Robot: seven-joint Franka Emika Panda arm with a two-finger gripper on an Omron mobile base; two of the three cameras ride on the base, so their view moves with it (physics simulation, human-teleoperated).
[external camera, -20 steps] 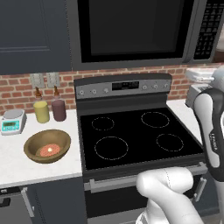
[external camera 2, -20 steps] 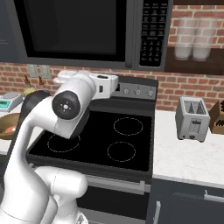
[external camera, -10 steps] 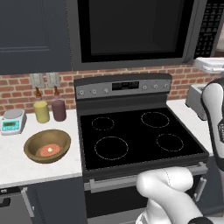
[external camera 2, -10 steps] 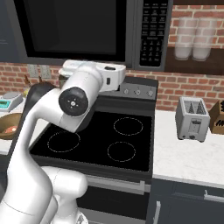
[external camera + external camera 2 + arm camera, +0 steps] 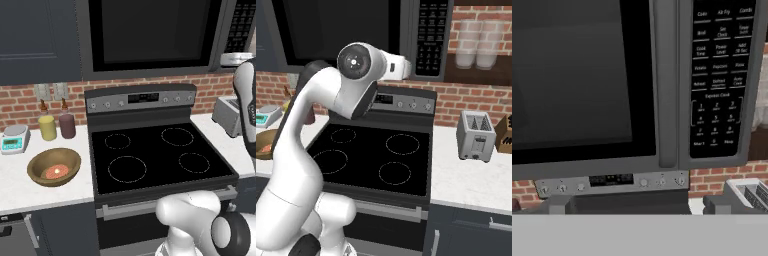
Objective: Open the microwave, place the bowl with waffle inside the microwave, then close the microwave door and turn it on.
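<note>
Gripper [image 5: 630,205] fingers [image 5: 559,204] spread wide apart, holding nothing, facing the microwave door [image 5: 587,80]; bowl [image 5: 54,166] with waffle [image 5: 56,172] rests on the counter [image 5: 30,190] left of the stove [image 5: 155,155]; microwave [image 5: 356,30] mounted above the stove, door shut, button panel [image 5: 719,75] at its right.

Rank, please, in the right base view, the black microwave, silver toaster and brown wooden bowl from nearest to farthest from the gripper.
1. Black microwave, directly ahead of the open gripper.
2. Silver toaster, on the right counter, below.
3. Brown wooden bowl, far left counter.
</note>
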